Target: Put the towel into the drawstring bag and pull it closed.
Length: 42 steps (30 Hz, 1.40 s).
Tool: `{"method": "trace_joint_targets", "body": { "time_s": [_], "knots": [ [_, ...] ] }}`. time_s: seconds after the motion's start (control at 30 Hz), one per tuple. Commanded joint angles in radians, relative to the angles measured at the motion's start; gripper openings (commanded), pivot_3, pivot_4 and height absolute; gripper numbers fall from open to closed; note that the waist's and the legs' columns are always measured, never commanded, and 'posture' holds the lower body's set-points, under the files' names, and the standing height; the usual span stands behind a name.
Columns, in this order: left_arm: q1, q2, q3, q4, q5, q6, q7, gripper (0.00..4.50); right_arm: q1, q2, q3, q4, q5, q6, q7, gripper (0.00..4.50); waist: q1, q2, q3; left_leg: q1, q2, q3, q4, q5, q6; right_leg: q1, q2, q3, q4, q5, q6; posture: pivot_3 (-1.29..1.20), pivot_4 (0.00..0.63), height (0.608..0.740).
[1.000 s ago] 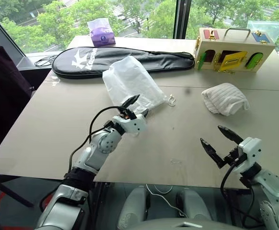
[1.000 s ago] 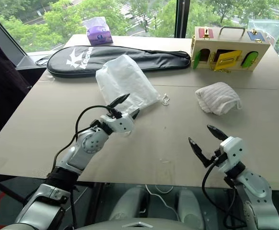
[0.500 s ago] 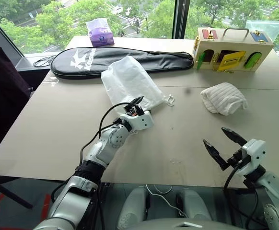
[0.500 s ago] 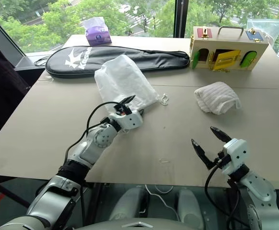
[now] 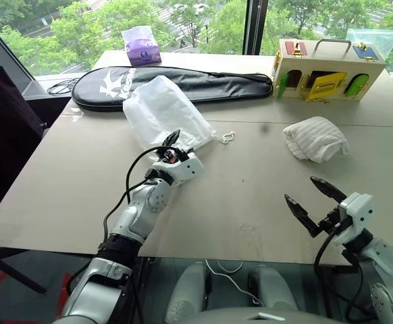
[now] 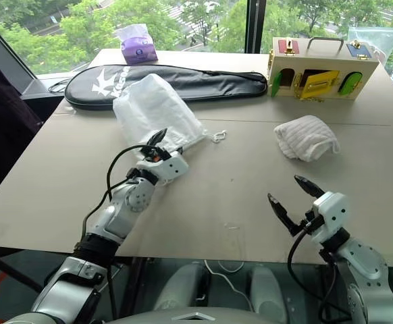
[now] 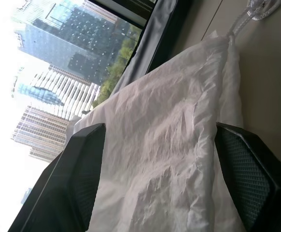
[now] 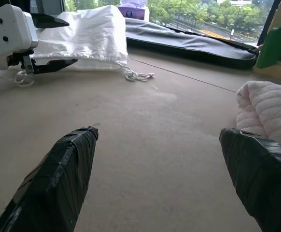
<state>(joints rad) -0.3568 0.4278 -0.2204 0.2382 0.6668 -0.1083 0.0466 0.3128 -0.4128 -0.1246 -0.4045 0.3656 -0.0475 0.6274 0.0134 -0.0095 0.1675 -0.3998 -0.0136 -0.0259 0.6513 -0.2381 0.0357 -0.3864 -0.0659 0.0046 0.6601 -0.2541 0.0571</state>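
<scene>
Bag-grab step: left tool (image 5: 176, 145) spread wide around drawstring bag (image 5: 161, 111) mouth edge, unclamped; right tool (image 5: 316, 200) spread, idle, well short of towel (image 5: 316, 138); next: clamp bag.

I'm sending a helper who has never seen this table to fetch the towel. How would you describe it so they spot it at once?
Start at the wooden latch box on the far right of the table. Just in front of it, nearer the robot, lies the towel, alone on bare tabletop. It is a small, bunched, off-white ribbed cloth, unlike the thin, crinkly drawstring bag to its left.
</scene>
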Motion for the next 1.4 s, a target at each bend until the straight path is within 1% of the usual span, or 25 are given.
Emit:
{"method": "trace_joint_targets", "body": {
  "time_s": [0.03, 0.23, 0.27, 0.37, 0.4, 0.43, 0.53, 0.57, 0.7, 0.8, 0.87, 0.97, 1.1, 1.23, 1.3, 1.33, 1.37, 1.4],
  "knots": [
    [0.006, 0.014, 0.026, -0.032, 0.001, 0.031, 0.014, 3.58, -0.009, -0.004, -0.006, -0.016, 0.014, -0.004, 0.008, 4.32, 0.000, 0.000, 0.000, 0.000, 0.000, 0.000, 0.000, 0.000, 0.000, 0.000, 0.000, 0.000, 0.000, 0.000, 0.000, 0.00, 0.150, 0.740],
    [0.002, 0.015, 0.036, 0.000, -0.025, 0.089, -0.020, 3.58, -0.010, -0.007, -0.008, -0.017, 0.016, 0.001, 0.014, 4.32, 0.000, 0.000, 0.000, 0.000, 0.000, 0.000, 0.000, 0.000, 0.000, 0.000, 0.000, 0.000, 0.000, 0.000, 0.000, 0.00, 0.150, 0.740],
    [-0.001, 0.015, 0.036, 0.002, -0.029, 0.089, -0.019, 3.34, -0.010, -0.007, -0.008, -0.018, 0.017, 0.002, 0.015, 4.32, -0.001, 0.000, -0.001, 0.000, 0.000, 0.000, 0.000, 0.000, 0.000, 0.000, 0.000, 0.000, 0.000, 0.000, 0.000, 0.00, 0.150, 0.740],
    [-0.003, 0.014, 0.040, -0.001, -0.038, 0.096, -0.010, 2.37, -0.011, -0.008, -0.010, -0.017, 0.017, 0.004, 0.018, 4.32, 0.000, 0.000, -0.001, 0.001, 0.000, 0.000, 0.000, 0.000, 0.000, 0.000, 0.000, 0.000, 0.001, 0.000, 0.000, 0.00, 0.150, 0.740],
    [0.000, 0.013, 0.042, -0.004, -0.040, 0.099, -0.010, 1.88, -0.009, -0.007, -0.010, -0.019, 0.017, 0.004, 0.018, 4.32, 0.000, 0.001, -0.001, 0.001, 0.000, 0.000, 0.000, 0.000, 0.000, 0.000, 0.000, 0.000, 0.001, 0.000, 0.000, 0.00, 0.150, 0.740],
    [0.002, 0.013, 0.043, -0.005, -0.041, 0.103, -0.010, 1.57, -0.008, -0.007, -0.010, -0.020, 0.016, 0.005, 0.018, 4.32, 0.000, 0.001, -0.001, 0.001, 0.000, 0.000, 0.000, 0.000, 0.000, 0.000, 0.000, 0.000, 0.001, 0.000, 0.000, 0.00, 0.150, 0.740],
    [0.006, 0.015, 0.047, -0.016, -0.042, 0.105, -0.012, 0.12, -0.005, -0.006, -0.010, -0.025, 0.015, 0.007, 0.017, 4.32, 0.002, 0.002, -0.003, 0.001, 0.000, 0.000, 0.000, 0.000, 0.000, 0.000, -0.001, 0.000, 0.001, 0.000, 0.000, 0.00, 0.150, 0.740],
    [0.006, 0.016, 0.049, -0.023, -0.042, 0.105, -0.014, 0.02, -0.005, -0.006, -0.011, -0.026, 0.015, 0.007, 0.016, 4.32, 0.002, 0.002, -0.003, 0.001, 0.000, 0.000, 0.000, 0.000, 0.000, 0.001, -0.001, 0.000, 0.001, 0.000, 0.000, 0.00, 0.150, 0.740],
    [-0.002, 0.024, 0.058, -0.057, -0.048, 0.096, -0.013, 0.02, -0.005, -0.005, -0.012, -0.028, 0.015, 0.011, 0.015, 4.32, 0.001, 0.002, -0.003, 0.002, 0.000, 0.000, 0.000, 0.000, 0.000, 0.001, -0.002, 0.000, 0.001, 0.000, 0.000, 0.00, 0.150, 0.740],
    [-0.025, 0.030, 0.071, -0.063, -0.082, 0.063, -0.029, 0.02, -0.018, -0.005, -0.016, -0.032, 0.025, 0.020, 0.014, 4.32, 0.002, 0.002, -0.003, 0.001, 0.000, 0.000, 0.000, 0.000, 0.000, 0.001, -0.002, 0.000, 0.001, 0.000, 0.000, 0.00, 0.150, 0.740],
    [-0.048, 0.038, 0.083, -0.069, -0.117, 0.046, -0.060, 0.02, -0.030, -0.008, -0.019, -0.031, 0.030, 0.026, 0.016, 4.32, 0.002, 0.001, -0.003, 0.001, 0.000, 0.000, 0.000, 0.000, 0.000, 0.000, -0.002, 0.000, 0.001, 0.000, 0.000, 0.00, 0.150, 0.740],
    [-0.097, 0.060, 0.102, -0.096, -0.190, 0.030, -0.150, 0.02, -0.051, -0.016, -0.028, -0.023, 0.041, 0.034, 0.022, 4.32, 0.001, 0.000, -0.002, 0.000, 0.000, 0.000, 0.000, 0.000, 0.000, 0.000, -0.002, -0.001, 0.001, 0.000, 0.000, 0.00, 0.150, 0.740],
    [-0.146, 0.108, 0.123, -0.125, -0.228, 0.012, -0.207, 0.02, -0.078, -0.015, -0.037, -0.018, 0.062, 0.045, 0.021, 4.32, -0.001, 0.000, -0.002, 0.000, 0.000, 0.000, 0.000, 0.000, 0.000, 0.000, -0.002, -0.001, 0.000, 0.000, 0.000, 0.00, 0.150, 0.740],
    [-0.208, 0.209, 0.073, -0.123, -0.110, -0.097, -0.189, 0.02, -0.110, -0.014, -0.032, 0.002, 0.070, 0.050, 0.025, 4.32, -0.002, 0.000, -0.002, 0.000, 0.000, 0.000, 0.000, 0.000, 0.000, 0.000, -0.001, 0.000, 0.000, 0.000, 0.000, 0.00, 0.150, 0.740],
    [-0.238, 0.263, 0.032, -0.128, 0.003, -0.174, -0.130, 0.02, -0.121, -0.014, -0.024, 0.015, 0.068, 0.048, 0.031, 4.32, 0.000, -0.001, -0.001, 0.000, 0.000, 0.000, 0.000, 0.000, 0.000, 0.000, 0.000, -0.001, 0.000, 0.000, 0.000, 0.00, 0.150, 0.740],
    [-0.246, 0.277, 0.019, -0.130, 0.038, -0.194, -0.107, 0.02, -0.125, -0.014, -0.022, 0.020, 0.068, 0.047, 0.034, 4.32, 0.002, 0.000, -0.001, 0.000, 0.000, 0.000, 0.000, 0.000, 0.000, 0.000, 0.000, -0.001, 0.000, 0.000, 0.000, 0.00, 0.150, 0.740],
    [-0.242, 0.267, 0.021, -0.130, 0.033, -0.186, -0.107, 0.02, -0.131, -0.015, -0.020, 0.024, 0.068, 0.047, 0.036, 4.32, 0.002, 0.000, -0.001, 0.000, -0.001, 0.000, 0.000, 0.000, 0.000, 0.000, -0.001, -0.001, 0.000, 0.000, 0.000, 0.00, 0.150, 0.740],
    [-0.231, 0.233, 0.042, -0.129, -0.010, -0.146, -0.117, 0.02, -0.136, -0.016, -0.019, 0.027, 0.069, 0.048, 0.037, 4.32, 0.002, 0.000, -0.002, 0.000, -0.001, 0.000, 0.000, 0.000, 0.000, 0.000, -0.001, -0.001, 0.000, 0.000, 0.000, 0.00, 0.150, 0.740]
  ]
}}
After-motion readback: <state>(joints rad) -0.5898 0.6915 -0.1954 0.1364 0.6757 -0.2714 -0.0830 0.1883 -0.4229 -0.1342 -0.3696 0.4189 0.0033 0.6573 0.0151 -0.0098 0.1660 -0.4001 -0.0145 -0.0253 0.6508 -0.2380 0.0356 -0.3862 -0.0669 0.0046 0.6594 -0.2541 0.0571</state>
